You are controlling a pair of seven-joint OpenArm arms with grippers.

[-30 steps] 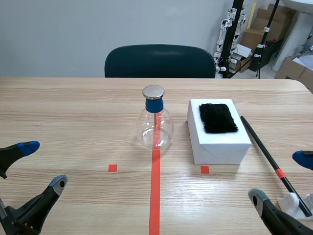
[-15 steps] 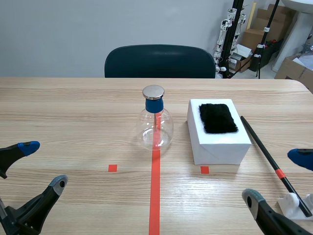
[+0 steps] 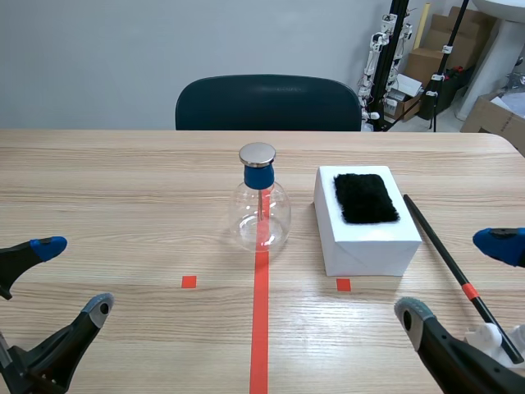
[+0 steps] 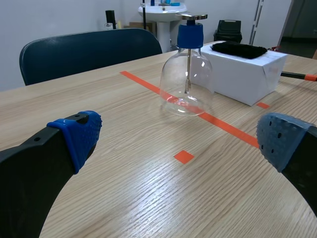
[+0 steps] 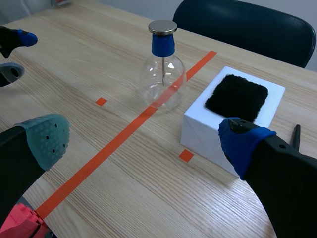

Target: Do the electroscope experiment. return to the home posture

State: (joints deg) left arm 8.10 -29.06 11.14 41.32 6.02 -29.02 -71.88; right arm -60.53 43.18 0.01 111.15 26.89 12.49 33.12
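A wide wooden table is seen, and orange-red tape marks are stuck on it. A dark blue-green chair is set at its far side. A plain grey wall is seen behind the chair. Brown cardboard boxes and black stands are kept in the far corner. A white basin and a black bin are seen far behind the table.

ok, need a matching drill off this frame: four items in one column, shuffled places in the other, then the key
Items
1. electroscope flask
2. black fur pad
3. black rod
4. white box

Places
A. on top of the box
B. lying on the side of the box away from the flask
C. upright on the orange-red tape line
D. between the flask and the rod

Pairs: 1-C, 2-A, 3-B, 4-D
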